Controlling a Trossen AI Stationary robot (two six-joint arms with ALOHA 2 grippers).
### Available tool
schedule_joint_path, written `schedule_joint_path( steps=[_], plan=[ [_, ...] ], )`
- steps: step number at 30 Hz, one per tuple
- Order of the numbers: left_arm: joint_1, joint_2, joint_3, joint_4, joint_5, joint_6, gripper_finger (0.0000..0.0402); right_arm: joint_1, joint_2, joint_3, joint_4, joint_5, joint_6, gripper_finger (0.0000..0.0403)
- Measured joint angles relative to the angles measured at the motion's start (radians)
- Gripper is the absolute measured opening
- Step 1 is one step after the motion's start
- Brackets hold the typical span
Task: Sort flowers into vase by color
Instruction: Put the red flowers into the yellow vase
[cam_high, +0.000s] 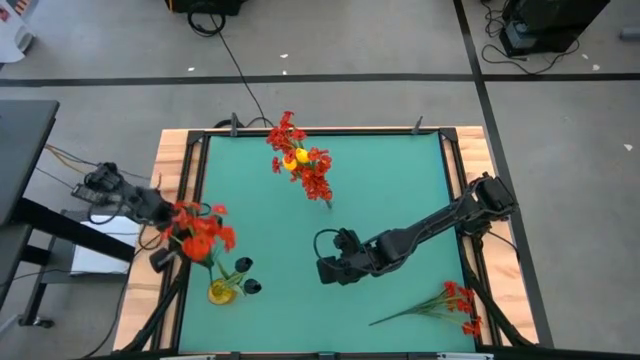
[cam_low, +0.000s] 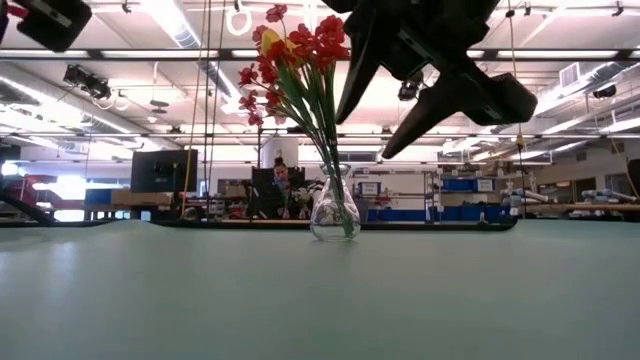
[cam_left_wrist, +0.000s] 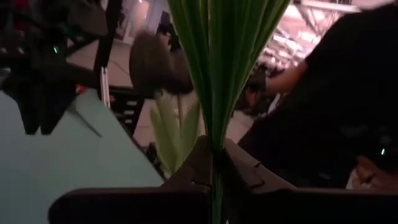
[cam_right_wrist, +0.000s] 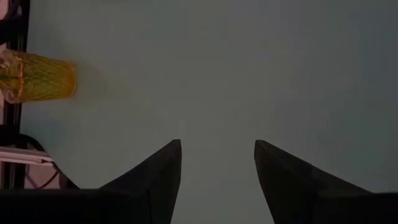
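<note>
My left gripper (cam_high: 166, 244) hovers over the table's left edge, shut on a bunch of red flowers (cam_high: 203, 234), just far-left of a yellow glass vase (cam_high: 222, 291) standing on the mat. A clear vase (cam_low: 334, 210) stands near the far edge and holds red flowers with two yellow blossoms (cam_high: 299, 163). More red flowers (cam_high: 447, 303) lie flat near the near right corner. My right gripper (cam_high: 333, 258) is open above the middle of the table, pointing down (cam_right_wrist: 217, 168), and touches nothing. My left gripper pinches the bunch's green stems (cam_left_wrist: 215, 163) between its two shut fingers (cam_left_wrist: 186, 171). Several stems and narrow leaves are gathered at the hold and fan out beyond the fingers. The bunch is lifted clear of the table, its red blossoms on the side toward the table's middle.
A wooden border and dark metal frame (cam_high: 196, 150) run round the green mat. Two black tulips stand in the yellow vase. Open mat lies between the clear vase and my right gripper. A person (cam_low: 280, 178) sits in the room beyond the far edge.
</note>
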Motion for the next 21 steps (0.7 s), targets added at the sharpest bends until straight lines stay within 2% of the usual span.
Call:
schedule_joint_path(
  steps=[10,21],
  plan=[
    [-0.019,0.000,-0.058,-0.008,-0.013,0.137,0.0014,0.010,0.000,0.000,-0.015,-0.035,0.007,0.0211],
    [-0.073,0.000,-0.059,-0.123,0.002,0.224,0.0015,0.009,0.000,0.000,-0.020,-0.109,0.033,0.0211]
  ],
)
